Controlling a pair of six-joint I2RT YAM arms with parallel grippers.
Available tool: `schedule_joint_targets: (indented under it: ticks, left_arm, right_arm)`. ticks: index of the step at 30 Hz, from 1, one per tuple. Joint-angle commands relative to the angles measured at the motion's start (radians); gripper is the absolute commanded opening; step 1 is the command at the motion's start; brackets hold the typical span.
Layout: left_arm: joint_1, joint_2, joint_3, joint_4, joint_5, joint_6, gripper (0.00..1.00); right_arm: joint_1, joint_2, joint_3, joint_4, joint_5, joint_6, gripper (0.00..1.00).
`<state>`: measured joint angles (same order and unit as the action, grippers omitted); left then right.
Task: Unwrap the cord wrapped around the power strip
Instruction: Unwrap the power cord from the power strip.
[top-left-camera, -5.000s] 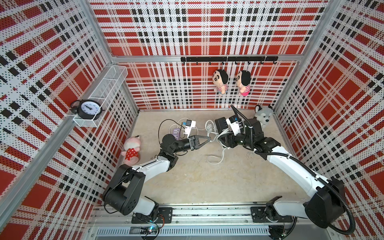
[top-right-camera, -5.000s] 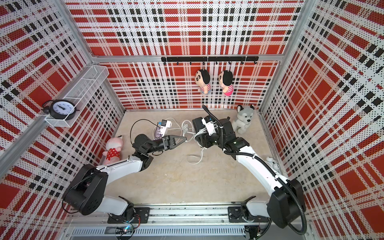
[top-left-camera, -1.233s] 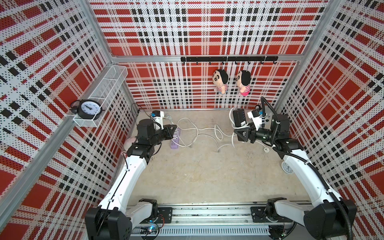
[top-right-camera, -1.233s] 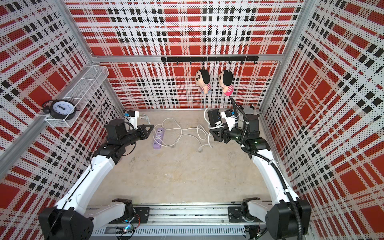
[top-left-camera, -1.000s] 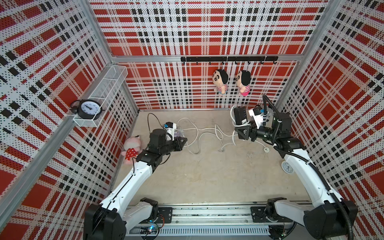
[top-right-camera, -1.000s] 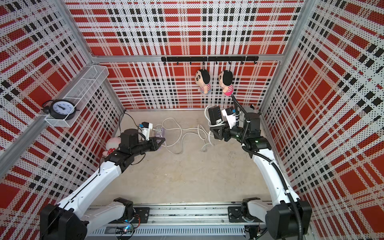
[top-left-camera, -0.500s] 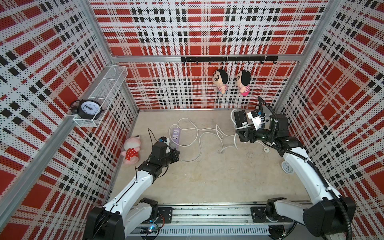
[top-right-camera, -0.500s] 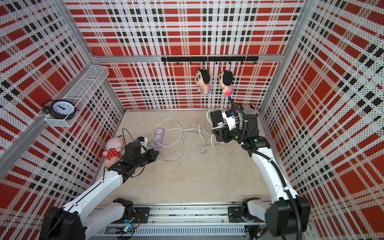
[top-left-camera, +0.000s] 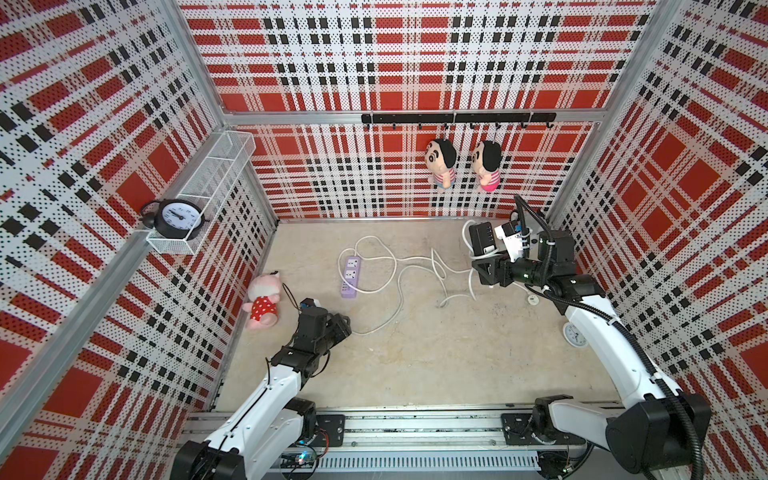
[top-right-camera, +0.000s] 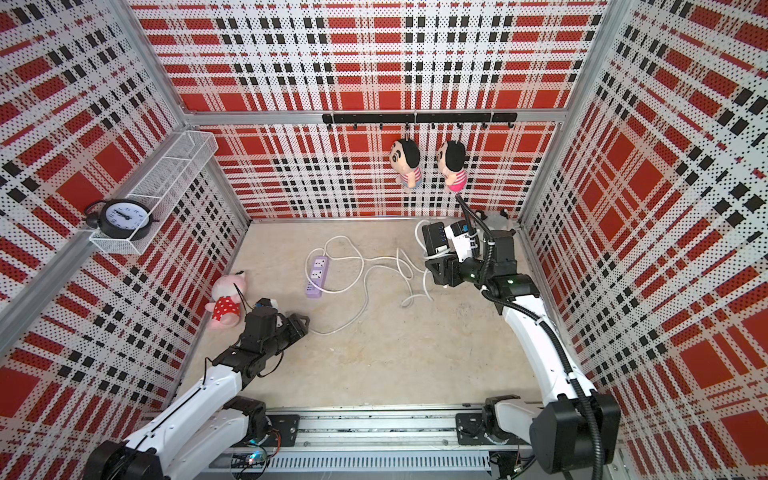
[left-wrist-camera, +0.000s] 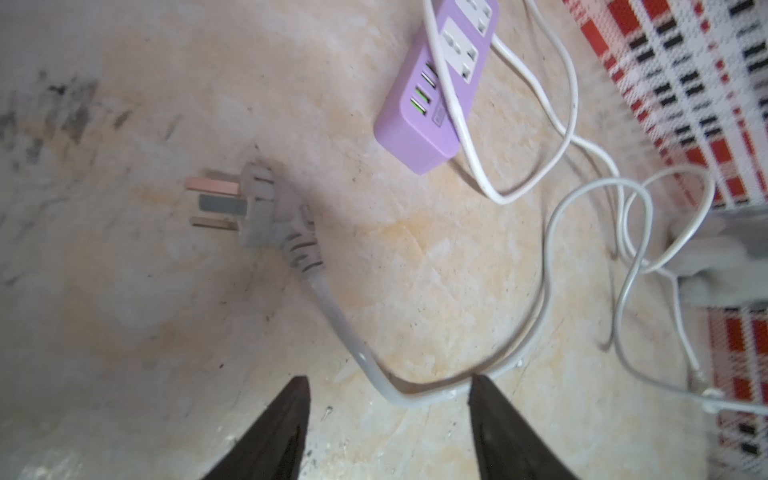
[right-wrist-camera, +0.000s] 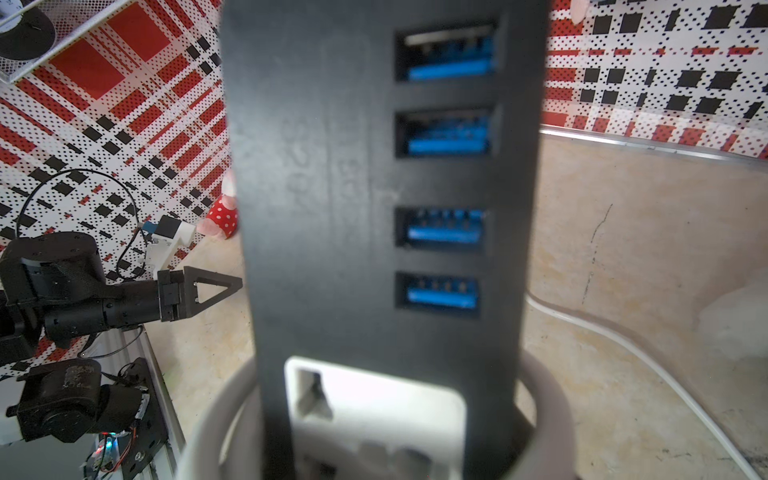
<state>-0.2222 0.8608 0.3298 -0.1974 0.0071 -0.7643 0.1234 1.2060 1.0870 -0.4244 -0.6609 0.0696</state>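
My right gripper (top-left-camera: 484, 266) is shut on a black power strip (top-left-camera: 482, 237) with blue USB ports (right-wrist-camera: 444, 137), held upright at the back right. A white cord (right-wrist-camera: 216, 415) loops around its lower end. The cord (top-left-camera: 399, 286) trails in loose curls across the floor, past a purple power strip (top-left-camera: 350, 276) lying flat. Its grey plug (left-wrist-camera: 266, 212) rests on the floor in front of my left gripper (left-wrist-camera: 388, 386). That gripper (top-left-camera: 343, 326) is open at the front left, with the cord lying loose between its fingertips.
A pink plush toy (top-left-camera: 264, 299) lies by the left wall near my left gripper. A small white clock (top-left-camera: 575, 336) lies on the floor by the right wall. Two dolls (top-left-camera: 440, 162) hang on the back wall. A wire shelf (top-left-camera: 208, 183) holds a black clock.
My left gripper carried the cord's plug end toward the front left, then opened and let it drop to the floor. The right gripper has moved a little to the right with the black strip.
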Motion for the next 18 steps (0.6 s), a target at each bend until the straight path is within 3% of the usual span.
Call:
schedule_joint_targets:
  ticks: [1, 3, 6, 8, 10, 11, 14, 18]
  left_arm:
    - [0.000, -0.055, 0.048, -0.010, -0.095, 0.024, 0.87]
    - [-0.017, -0.099, 0.102, -0.053, -0.140, 0.054, 0.99]
    - [-0.098, -0.154, 0.230, -0.093, -0.122, 0.127, 0.98]
    - [-0.122, -0.145, 0.314, -0.067, 0.041, 0.184, 0.98]
    - [-0.164, -0.083, 0.364, 0.011, 0.230, 0.166, 1.00]
    - [-0.215, -0.035, 0.381, 0.070, 0.284, 0.150, 0.96]
    - [-0.425, 0.111, 0.405, 0.291, 0.285, 0.172, 0.83]
    - [-0.521, 0.316, 0.426, 0.615, 0.392, 0.086, 0.72]
  right_arm:
    - [-0.001, -0.006, 0.004, 0.026, -0.019, -0.001, 0.09]
    - [0.001, -0.006, 0.007, 0.024, -0.019, 0.014, 0.09]
    - [0.003, -0.007, 0.015, 0.025, -0.049, 0.043, 0.10]
    - [0.007, -0.005, 0.019, 0.027, -0.100, 0.067, 0.10]
    - [0.015, 0.001, 0.024, 0.029, -0.144, 0.091, 0.10]
    - [0.021, 0.003, 0.025, 0.034, -0.163, 0.103, 0.10]
    - [0.047, 0.003, 0.016, 0.062, -0.197, 0.133, 0.10]
    - [0.072, -0.002, -0.008, 0.157, -0.235, 0.209, 0.10]
